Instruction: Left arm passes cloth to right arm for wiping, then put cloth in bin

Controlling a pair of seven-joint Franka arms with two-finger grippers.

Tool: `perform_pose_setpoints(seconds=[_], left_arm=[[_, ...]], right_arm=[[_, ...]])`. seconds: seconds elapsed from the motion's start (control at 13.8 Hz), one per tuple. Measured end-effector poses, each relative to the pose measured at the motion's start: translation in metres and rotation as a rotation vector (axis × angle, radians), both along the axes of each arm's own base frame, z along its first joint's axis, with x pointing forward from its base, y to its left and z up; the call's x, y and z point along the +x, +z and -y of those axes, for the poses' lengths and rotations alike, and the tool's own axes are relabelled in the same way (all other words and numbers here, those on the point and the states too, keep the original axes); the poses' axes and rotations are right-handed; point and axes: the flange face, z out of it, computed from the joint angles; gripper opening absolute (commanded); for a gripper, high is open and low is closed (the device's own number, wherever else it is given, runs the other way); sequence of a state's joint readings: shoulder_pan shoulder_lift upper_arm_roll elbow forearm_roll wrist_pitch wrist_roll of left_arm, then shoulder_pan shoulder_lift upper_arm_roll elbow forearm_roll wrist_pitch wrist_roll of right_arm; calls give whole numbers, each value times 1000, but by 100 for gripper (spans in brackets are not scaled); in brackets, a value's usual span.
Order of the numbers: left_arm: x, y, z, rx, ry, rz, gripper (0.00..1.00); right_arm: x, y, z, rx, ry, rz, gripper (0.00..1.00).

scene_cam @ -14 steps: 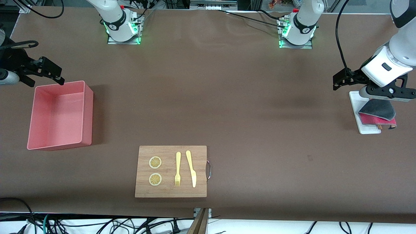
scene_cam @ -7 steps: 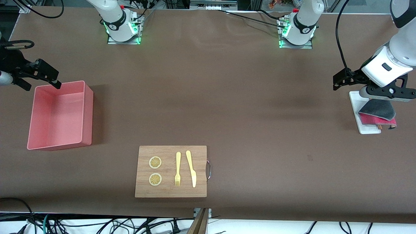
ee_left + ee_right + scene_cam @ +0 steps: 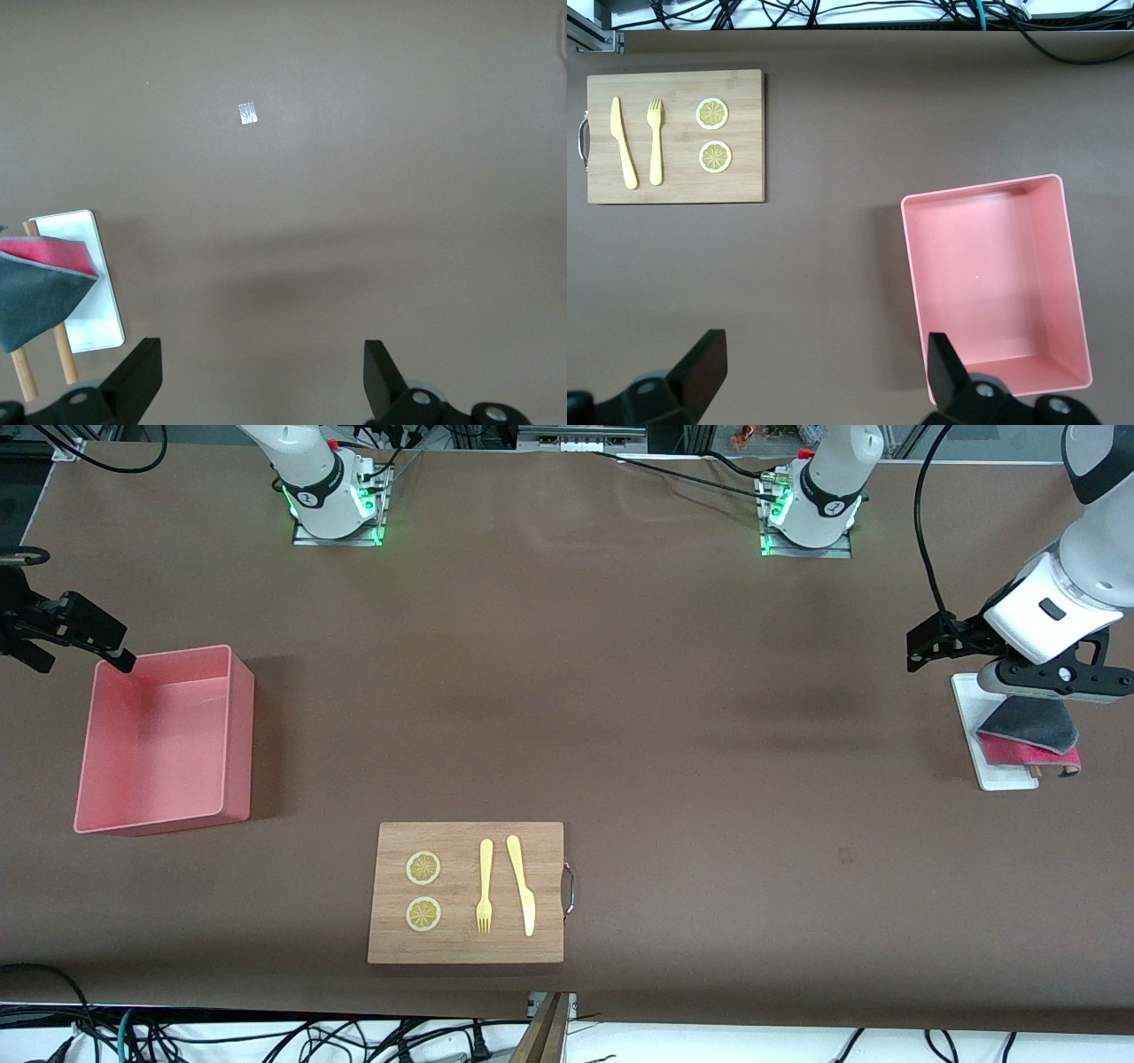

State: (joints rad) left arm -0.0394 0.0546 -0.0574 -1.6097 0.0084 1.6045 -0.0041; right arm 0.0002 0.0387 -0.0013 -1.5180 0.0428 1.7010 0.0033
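The cloth (image 3: 1028, 731), dark grey over red, hangs folded on wooden pegs over the white narrow tray (image 3: 1005, 778) at the left arm's end of the table. It also shows in the left wrist view (image 3: 35, 297), beside the tray (image 3: 89, 292). My left gripper (image 3: 1054, 684) hovers above the cloth and tray; in its wrist view it (image 3: 259, 347) is open and empty. The empty salmon-pink bin (image 3: 239, 726) stands at the right arm's end and shows in the right wrist view (image 3: 992, 274). My right gripper (image 3: 824, 345) is open and empty, up beside the bin, mostly cut off in the front view (image 3: 22, 646).
A wooden board (image 3: 465, 948) with a metal handle lies near the front edge, also in the right wrist view (image 3: 744, 186). On it lie two lemon slices (image 3: 423, 868), a yellow fork (image 3: 485, 886) and a yellow knife (image 3: 521, 881). Cables run along the table's edges.
My right gripper has moved a little outward, toward the table's end, its fingertip still at the bin's farther corner. My left arm has barely moved.
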Motion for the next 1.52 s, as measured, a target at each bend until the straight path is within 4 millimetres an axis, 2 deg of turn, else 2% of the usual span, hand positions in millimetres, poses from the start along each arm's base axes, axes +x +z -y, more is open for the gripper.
perform_pose_setpoints(seconds=[0.36,0.51,0.58,0.8,1.02,1.16,1.31,1.52], left_arm=[[5,-24,-3,5,5,-59,100],[8,-30,-15,22,22,-68,100],[9,-31,-28,38,35,-69,100],[9,-32,-86,43,-14,-77,100],[9,-47,-163,11,-98,-108,100],[12,-70,-217,-17,-125,-135,100],[22,-101,-261,-45,-140,-158,100],[43,-153,-300,-82,-169,-188,100]], right_arm=[[11,-9,0,0,-2,18,100],[18,-11,0,0,-3,50,100],[20,-12,-2,1,-1,61,100],[20,-11,-15,3,23,63,100],[9,-7,-30,4,50,15,100],[0,-6,-30,2,54,-31,100],[-3,-6,-30,1,54,-50,100],[-2,-11,-26,1,47,-61,100]])
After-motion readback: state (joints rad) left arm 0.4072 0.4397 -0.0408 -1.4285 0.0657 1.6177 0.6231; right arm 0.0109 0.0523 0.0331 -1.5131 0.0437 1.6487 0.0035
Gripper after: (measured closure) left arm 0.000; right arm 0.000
